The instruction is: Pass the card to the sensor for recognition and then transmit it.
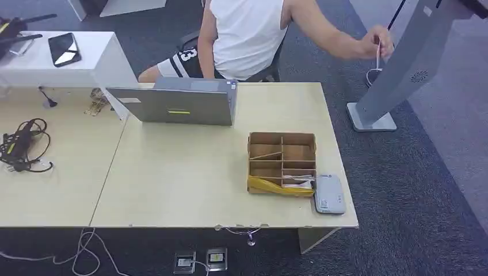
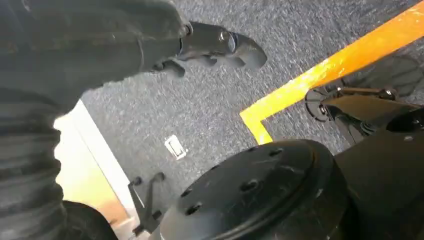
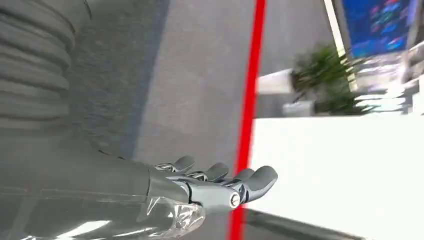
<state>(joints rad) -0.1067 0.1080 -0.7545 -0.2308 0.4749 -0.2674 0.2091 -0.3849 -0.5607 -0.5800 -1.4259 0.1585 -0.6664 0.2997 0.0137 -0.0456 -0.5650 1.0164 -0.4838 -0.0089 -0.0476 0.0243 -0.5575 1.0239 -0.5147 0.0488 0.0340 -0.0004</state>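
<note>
The left arm is hanging at the robot's side and the right arm is raised and moving fast; the left hand (image 2: 210, 47) and the right hand (image 3: 220, 187) are holding nothing, fingers loosely extended and apart. The card (image 1: 299, 184) is in the outstretched hand of the person (image 1: 247, 34) sitting behind the laptop (image 1: 181, 103).

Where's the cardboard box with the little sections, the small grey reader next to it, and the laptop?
cardboard box (image 1: 282, 140), head view, far rim.
grey reader (image 1: 329, 194), head view, top face.
laptop (image 1: 183, 105), head view, back of lid.
</note>
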